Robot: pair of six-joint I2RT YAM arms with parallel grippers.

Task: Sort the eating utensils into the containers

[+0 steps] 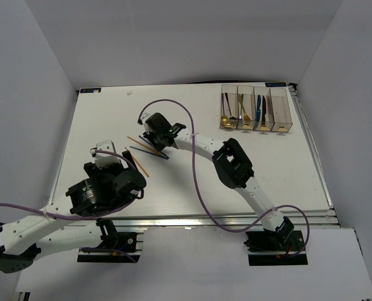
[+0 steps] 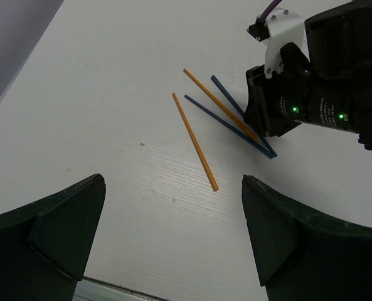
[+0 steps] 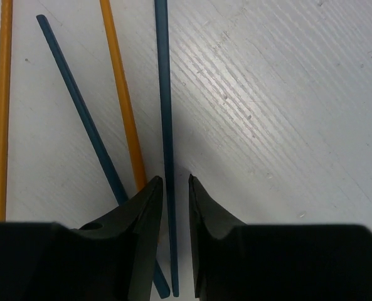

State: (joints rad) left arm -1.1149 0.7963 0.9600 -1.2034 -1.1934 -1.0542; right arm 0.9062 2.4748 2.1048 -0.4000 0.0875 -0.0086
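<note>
Lower left in the top view, the left arm (image 1: 104, 188) hovers over the desk (image 1: 286, 169), its left jaws spread wide and empty. Just ahead, left of frame centre, four chopsticks (image 1: 143, 152) lie on the desk: two orange, two blue. Three cross each other, and a loose orange chopstick (image 2: 195, 142) lies a little apart.

The right arm (image 1: 233, 164) reaches down onto them. The right jaws are narrowed astride one blue chopstick (image 3: 166, 125), but a sliver of desk shows beside it, so I judge it not clamped yet.

Far upper right stand the bins (image 1: 280, 100). Three hold utensils, with blue knives (image 1: 260, 111) in the third from the left. The rightmost looks bare save a gold mark (image 1: 281, 127).

The sorting seems mostly done, with only the chopsticks left. A label (image 1: 276, 84) at the far desk edge is too small to read.
</note>
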